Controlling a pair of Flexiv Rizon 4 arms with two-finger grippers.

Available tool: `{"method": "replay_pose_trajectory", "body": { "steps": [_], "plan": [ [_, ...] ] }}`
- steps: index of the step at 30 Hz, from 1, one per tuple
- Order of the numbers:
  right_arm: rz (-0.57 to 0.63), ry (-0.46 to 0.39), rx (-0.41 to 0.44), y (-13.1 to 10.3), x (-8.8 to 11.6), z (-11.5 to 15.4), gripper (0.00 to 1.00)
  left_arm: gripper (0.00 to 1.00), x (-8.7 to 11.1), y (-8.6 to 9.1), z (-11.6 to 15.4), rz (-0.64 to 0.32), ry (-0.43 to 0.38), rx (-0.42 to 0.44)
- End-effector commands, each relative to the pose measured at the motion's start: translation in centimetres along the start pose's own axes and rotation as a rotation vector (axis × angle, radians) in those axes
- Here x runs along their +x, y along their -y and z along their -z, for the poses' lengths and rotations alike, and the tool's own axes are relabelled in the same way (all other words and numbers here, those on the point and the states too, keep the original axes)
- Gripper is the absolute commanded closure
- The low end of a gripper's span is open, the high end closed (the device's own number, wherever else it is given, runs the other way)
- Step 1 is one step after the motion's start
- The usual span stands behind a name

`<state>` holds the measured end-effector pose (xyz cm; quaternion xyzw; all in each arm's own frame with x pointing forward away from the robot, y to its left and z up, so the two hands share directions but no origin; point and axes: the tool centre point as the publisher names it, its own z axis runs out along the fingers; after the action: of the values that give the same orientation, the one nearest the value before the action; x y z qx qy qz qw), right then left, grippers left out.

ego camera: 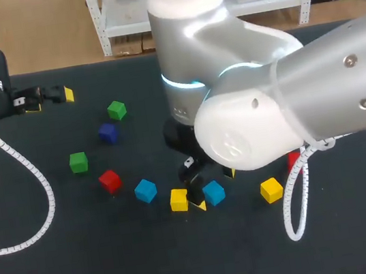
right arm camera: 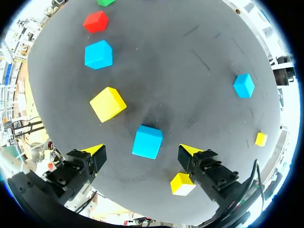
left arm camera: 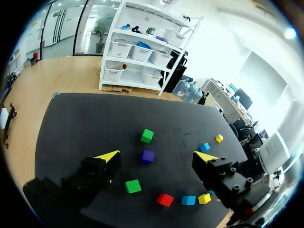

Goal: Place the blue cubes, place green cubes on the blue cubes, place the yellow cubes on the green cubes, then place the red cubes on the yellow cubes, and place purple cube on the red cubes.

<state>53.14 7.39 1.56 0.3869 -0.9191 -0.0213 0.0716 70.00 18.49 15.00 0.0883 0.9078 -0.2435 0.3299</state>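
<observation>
Cube [right arm camera: 147,141], light blue, sharp-edged, sits between right gripper [right arm camera: 142,151] spread fingers [right arm camera: 85,161], touching neither; left gripper [left arm camera: 157,156] spread, empty, over matte black table [left arm camera: 95,123].

Bright even light, soft shadows, warped wrist edges

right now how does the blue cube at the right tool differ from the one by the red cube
The blue cube at the right tool sits between its open fingers, untouched, a yellow cube beside it; the other blue cube lies to the left of the tool, beside the red cube. Both light blue, unstacked.
</observation>
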Motion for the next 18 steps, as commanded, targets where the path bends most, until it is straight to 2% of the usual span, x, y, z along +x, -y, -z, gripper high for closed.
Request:
{"method": "replay_pose_trajectory", "body": {
  "steps": [1, 6, 10, 11, 13, 14, 17, 18],
  "plan": [
    [0.002, -0.010, -0.006, 0.14, -0.34, -0.40, 0.00, 0.00, 0.00, 0.00, 0.00, 0.000, 0.000, 0.000],
    [0.002, -0.016, -0.009, 0.15, -0.39, -0.69, 0.00, 0.00, 0.00, 0.00, 0.00, 0.000, 0.000, 0.000],
    [0.004, -0.025, -0.013, 0.16, -0.42, -0.86, 0.07, 0.00, 0.00, 0.00, 0.00, 0.000, 0.000, 0.000],
    [0.004, -0.025, -0.013, 0.16, -0.42, -0.86, 0.14, 0.00, 0.00, 0.00, 0.00, 0.000, 0.000, 0.000],
    [0.005, -0.025, -0.012, 0.12, -0.42, -0.88, 0.44, 0.00, 0.00, 0.00, 0.00, 0.000, 0.000, 0.000],
    [0.006, -0.026, -0.011, 0.10, -0.42, -0.88, 0.52, 0.00, 0.00, 0.00, 0.00, 0.000, 0.000, 0.000],
    [0.005, -0.025, -0.008, 0.07, -0.41, -0.84, 0.64, 0.00, 0.00, 0.00, 0.00, 0.000, 0.000, 0.000],
    [0.005, -0.026, -0.009, 0.07, -0.41, -0.83, 0.65, 0.00, 0.00, 0.00, 0.00, 0.000, 0.000, 0.000]
  ]
}}
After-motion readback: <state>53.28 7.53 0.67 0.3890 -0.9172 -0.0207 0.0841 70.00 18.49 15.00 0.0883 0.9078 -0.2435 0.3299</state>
